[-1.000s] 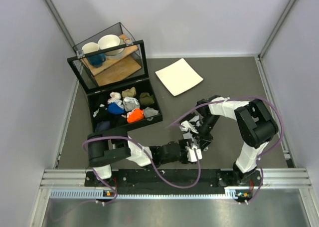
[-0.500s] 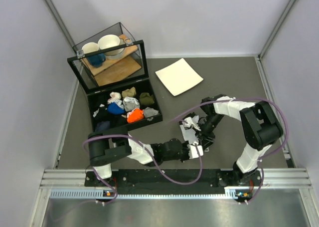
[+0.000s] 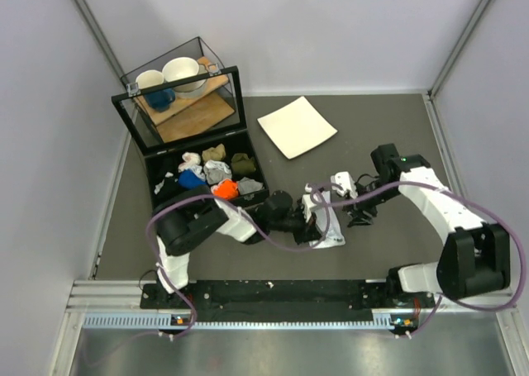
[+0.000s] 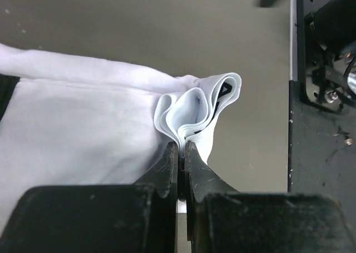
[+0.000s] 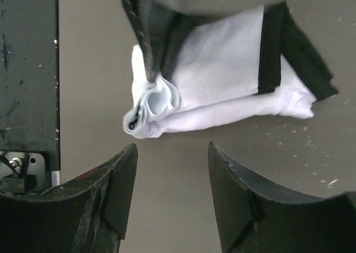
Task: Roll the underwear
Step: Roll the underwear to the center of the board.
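Observation:
The underwear is a white garment with a black band, lying partly folded on the grey table near the front middle. My left gripper is shut on the bunched, layered fold at its near end, and in the top view it sits at the garment's left side. My right gripper stands open just short of the same folded end, with only bare table between its fingers. From above, it is to the right of the garment.
A white square plate lies at the back centre. A black compartment box with several small cloth bundles sits to the left, with a glass case of cups behind it. The black base rail runs along the near edge.
My left gripper has shut on the underwear's folded edge. My right gripper has opened, let go and drawn back to the right.

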{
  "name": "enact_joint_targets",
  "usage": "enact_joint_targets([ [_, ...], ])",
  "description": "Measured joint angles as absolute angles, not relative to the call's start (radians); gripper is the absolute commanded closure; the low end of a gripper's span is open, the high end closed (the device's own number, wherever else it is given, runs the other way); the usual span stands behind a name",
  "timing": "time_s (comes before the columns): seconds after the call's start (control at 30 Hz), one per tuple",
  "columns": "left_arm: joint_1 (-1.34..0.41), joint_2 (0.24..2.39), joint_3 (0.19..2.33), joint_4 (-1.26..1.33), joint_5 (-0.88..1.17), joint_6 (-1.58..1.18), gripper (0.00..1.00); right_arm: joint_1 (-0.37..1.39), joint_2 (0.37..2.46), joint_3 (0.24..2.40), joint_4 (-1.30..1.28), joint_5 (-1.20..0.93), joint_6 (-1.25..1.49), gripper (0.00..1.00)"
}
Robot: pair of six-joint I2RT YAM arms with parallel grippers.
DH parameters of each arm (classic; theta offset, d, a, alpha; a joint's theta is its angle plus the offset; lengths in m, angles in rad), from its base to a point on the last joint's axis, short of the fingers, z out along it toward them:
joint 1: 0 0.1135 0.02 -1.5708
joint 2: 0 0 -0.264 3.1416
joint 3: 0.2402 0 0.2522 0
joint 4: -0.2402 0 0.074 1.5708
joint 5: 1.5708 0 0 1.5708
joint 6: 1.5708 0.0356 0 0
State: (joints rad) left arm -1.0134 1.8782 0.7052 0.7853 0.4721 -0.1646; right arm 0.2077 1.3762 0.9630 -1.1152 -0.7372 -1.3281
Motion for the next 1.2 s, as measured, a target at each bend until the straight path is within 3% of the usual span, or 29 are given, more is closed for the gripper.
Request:
enact_joint_targets([
  [0.1, -0.959, 1.935, 0.767, 0.746, 0.579, -0.276, 1.00, 0.207, 1.268, 0.925, -1.109, -0.793, -1.390, 0.30],
  [0.17, -0.939, 1.956, 0.793, 0.725, 0.621, -0.332, 1.00, 0.207, 1.219, 0.881, -1.107, -0.827, -1.448, 0.27],
  [0.37, -0.901, 1.986, 0.805, 0.726, 0.662, -0.474, 1.00, 0.278, 1.174, 0.749, -1.111, -0.836, -1.602, 0.56],
  [0.7, -0.885, 2.006, 0.805, 0.748, 0.676, -0.586, 1.00, 0.534, 1.181, 0.679, -0.905, -0.694, -1.491, 0.60],
  [0.9, -0.884, 2.008, 0.804, 0.751, 0.673, -0.608, 0.97, 0.548, 1.249, 0.655, -0.781, -0.586, -1.415, 0.56],
  [1.2, -0.876, 2.001, 0.767, 0.801, 0.643, -0.647, 0.70, 0.553, 1.280, 0.616, -0.678, -0.553, -1.383, 0.54],
])
